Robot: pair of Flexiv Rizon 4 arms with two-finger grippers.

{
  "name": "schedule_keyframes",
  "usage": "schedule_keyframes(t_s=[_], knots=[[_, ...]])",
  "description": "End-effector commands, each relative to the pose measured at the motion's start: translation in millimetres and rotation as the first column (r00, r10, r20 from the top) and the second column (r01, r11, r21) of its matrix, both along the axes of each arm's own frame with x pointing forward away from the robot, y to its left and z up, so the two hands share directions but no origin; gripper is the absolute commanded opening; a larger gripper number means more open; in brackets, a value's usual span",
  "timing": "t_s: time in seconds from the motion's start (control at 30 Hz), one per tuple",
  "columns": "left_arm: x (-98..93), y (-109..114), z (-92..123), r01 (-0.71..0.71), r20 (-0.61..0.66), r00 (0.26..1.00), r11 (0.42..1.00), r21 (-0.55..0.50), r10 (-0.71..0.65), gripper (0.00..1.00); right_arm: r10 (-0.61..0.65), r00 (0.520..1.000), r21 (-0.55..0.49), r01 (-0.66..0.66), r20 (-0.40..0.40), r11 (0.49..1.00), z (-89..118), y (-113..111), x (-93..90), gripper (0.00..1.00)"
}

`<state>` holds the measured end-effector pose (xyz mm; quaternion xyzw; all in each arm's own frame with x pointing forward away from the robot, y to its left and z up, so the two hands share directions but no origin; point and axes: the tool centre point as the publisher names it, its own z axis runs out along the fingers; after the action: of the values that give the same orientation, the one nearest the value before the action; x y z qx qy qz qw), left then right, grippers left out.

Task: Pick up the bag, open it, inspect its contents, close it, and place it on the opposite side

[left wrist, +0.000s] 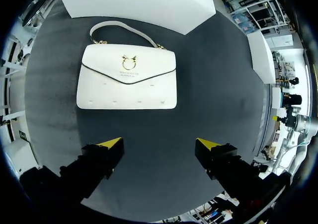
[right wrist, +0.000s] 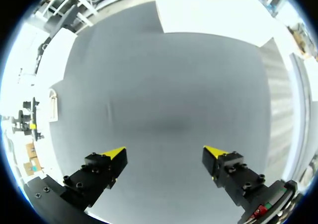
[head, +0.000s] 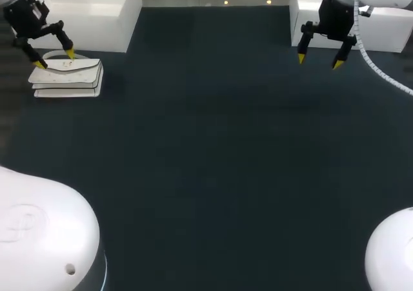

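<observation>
Left end effector (left wrist: pixel 159 143), apart, partly covers the bag (left wrist: pixel 126 77) from overhead; right end effector (right wrist: pixel 165 151) apart too.

Right gripper (right wrist: pixel 166 152) hangs over table (right wrist: pixel 174 75), yellow-tipped fingers (right wrist: pixel 115 155) spread wide; white bag (right wrist: pixel 52 106) well apart, near table edge.

One bag (left wrist: pixel 126 77), two grippers (head: pixel 55 59) (head: pixel 319 61)
</observation>
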<state>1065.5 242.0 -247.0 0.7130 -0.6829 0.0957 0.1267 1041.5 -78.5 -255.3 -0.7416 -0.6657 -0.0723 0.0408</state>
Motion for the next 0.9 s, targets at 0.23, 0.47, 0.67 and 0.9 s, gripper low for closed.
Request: schedule_keyframes(t_s=[0.23, 0.47, 0.67, 0.9], knots=[[-24.4, -20, 6, -0.192, 0.447, 0.894, 0.924, 0.330, 0.026, 1.00, -0.004, 1.000, 0.001, 0.004, -0.003, 1.000, 2, 0, -1.4, 1.00], [-23.3, -28, 2, -0.187, 0.474, 0.880, 0.935, 0.300, 0.024, 1.00, -0.004, 1.000, 0.001, 0.004, -0.003, 1.000, 2, 0, -1.4, 1.00], [-17.8, -35, -3, -0.178, 0.480, 0.877, 0.943, 0.280, 0.024, 1.00, -0.004, 1.000, 0.001, 0.004, -0.003, 1.000, 2, 0, -1.4, 1.00], [-11.1, -40, -7, -0.172, 0.465, 0.885, 0.948, 0.268, 0.029, 1.00, -0.004, 1.000, 0.001, 0.004, -0.003, 1.000, 2, 0, -1.4, 1.00]])
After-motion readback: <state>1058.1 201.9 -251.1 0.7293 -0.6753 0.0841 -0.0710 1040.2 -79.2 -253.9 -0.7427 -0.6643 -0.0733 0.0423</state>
